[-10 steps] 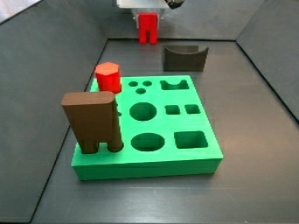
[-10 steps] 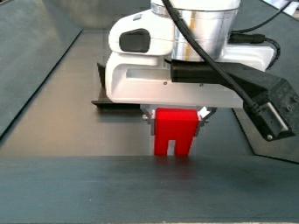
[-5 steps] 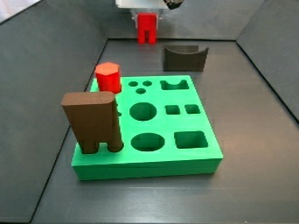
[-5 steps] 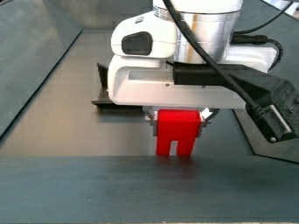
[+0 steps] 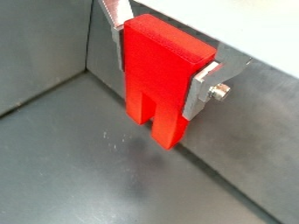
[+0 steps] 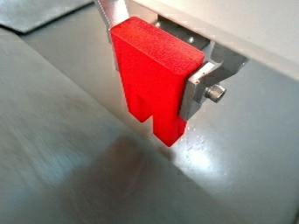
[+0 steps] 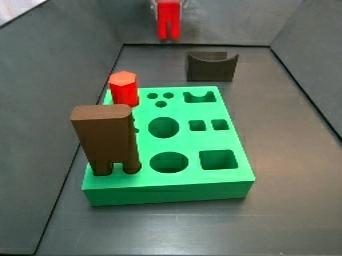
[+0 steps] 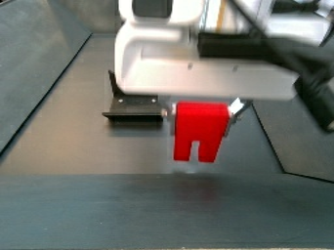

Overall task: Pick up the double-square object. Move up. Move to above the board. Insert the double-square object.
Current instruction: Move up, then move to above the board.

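Observation:
My gripper (image 5: 160, 74) is shut on the double-square object (image 5: 162, 74), a bright red block with two short legs pointing down. It hangs clear above the dark floor in both wrist views (image 6: 155, 79). In a side view the red block (image 7: 168, 19) is at the far end of the floor, beyond the board (image 7: 174, 150), a green slab with round and square holes. In a side view the block (image 8: 200, 133) hangs under the white gripper body, off the floor. The silver fingers (image 5: 201, 80) press its sides.
A tall brown block (image 7: 107, 138) stands in the board's near left corner. A red peg (image 7: 123, 88) stands at its far left corner. A dark grey curved-top block (image 7: 210, 66) sits on the floor behind the board. The fixture (image 8: 135, 106) stands behind the gripper.
The gripper has risen with the red block in it; the block is now higher above the floor at the far end.

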